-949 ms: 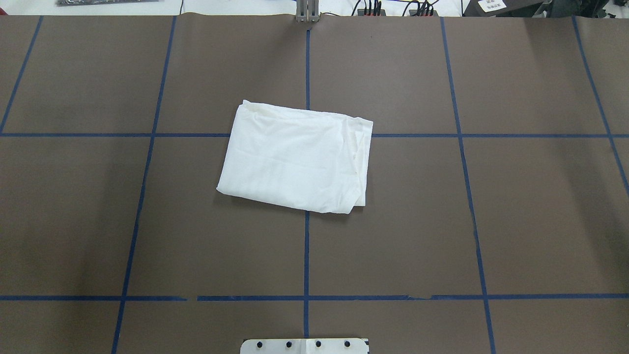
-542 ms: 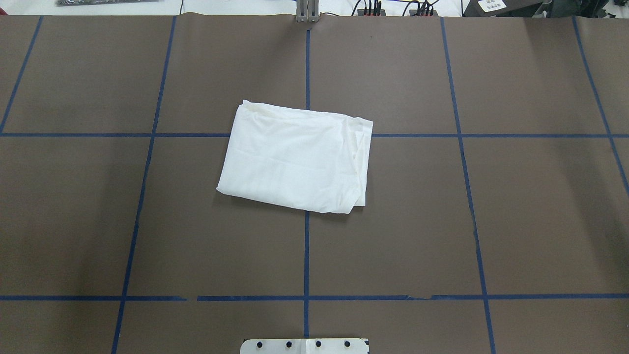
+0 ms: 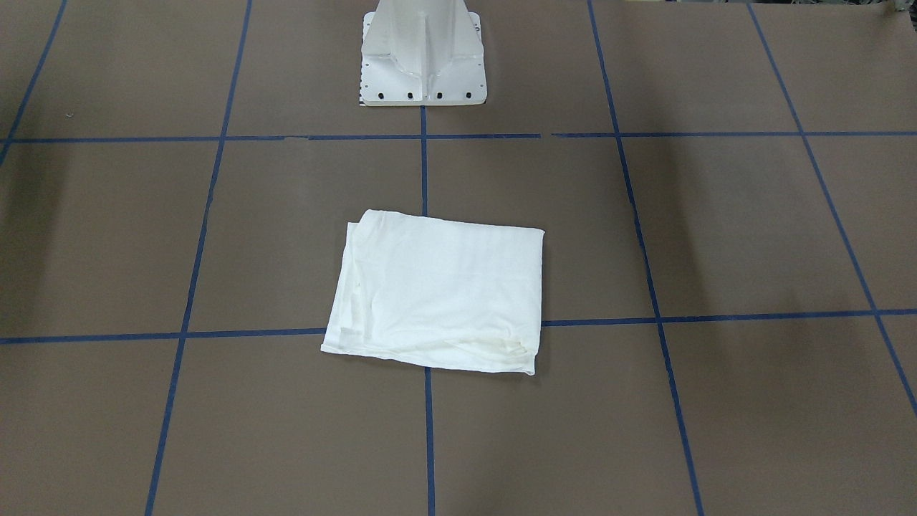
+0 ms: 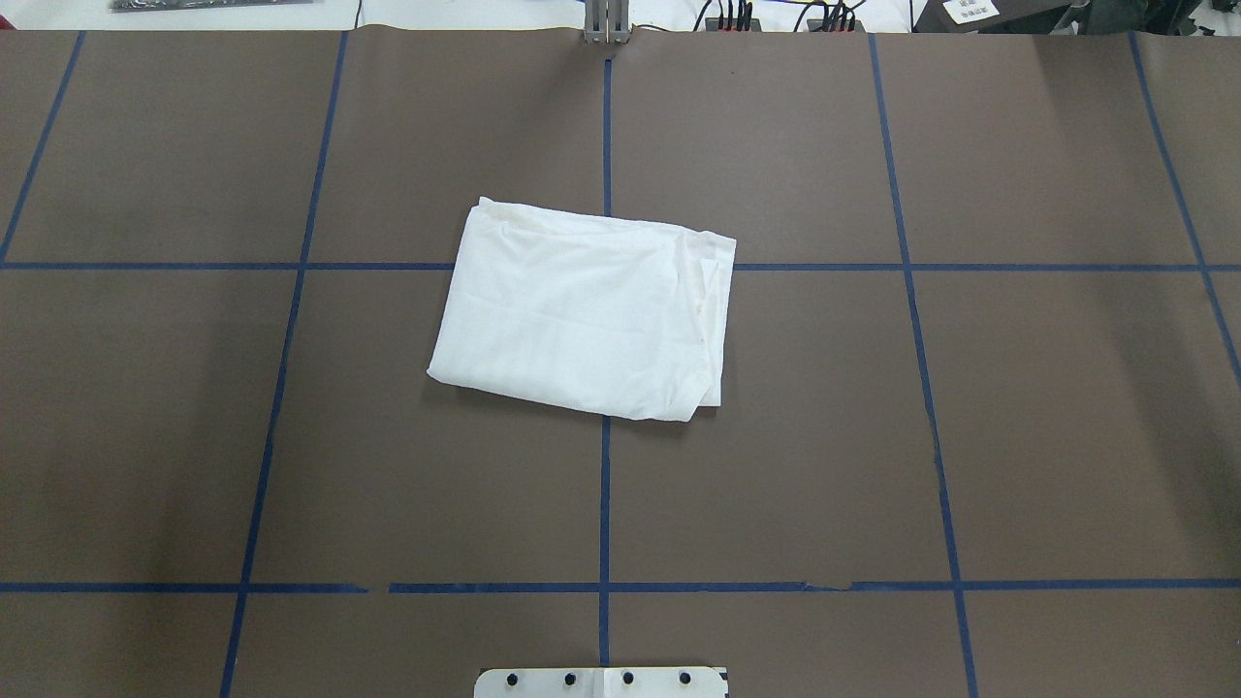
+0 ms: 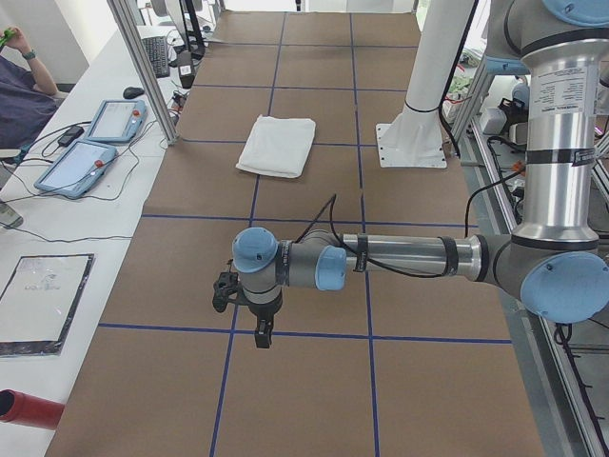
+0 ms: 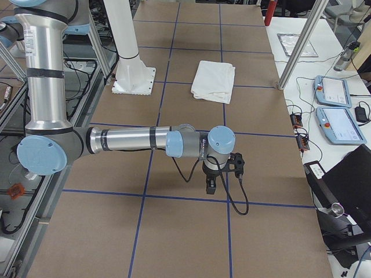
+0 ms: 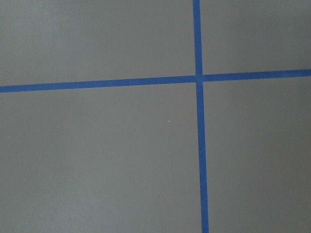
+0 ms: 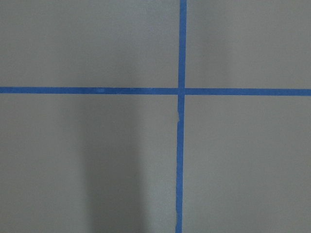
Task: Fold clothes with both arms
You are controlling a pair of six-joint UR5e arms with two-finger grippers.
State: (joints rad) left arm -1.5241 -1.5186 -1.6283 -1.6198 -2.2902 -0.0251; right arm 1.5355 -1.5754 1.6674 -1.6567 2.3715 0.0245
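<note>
Shows the black two-finger left claw (image 5: 261, 335) pointing straight down over the brown bench (image 5: 314, 400), near a crossing of blue tape lines (image 7: 198, 145), at the end of the silver-grey tube left arm (image 5: 400, 255), stretched out level. Cannot tell whether spread or pressed together. Shows the black two-finger right claw (image 6: 211, 186) likewise aimed down close to a tape crossing, on the silver-grey right arm (image 6: 127, 139); again cannot tell its state. Places the white cotton T-shirt (image 4: 582, 310), folded into a flat rectangle, at mid-bench between the two claws, well apart from both and touching neither.
</note>
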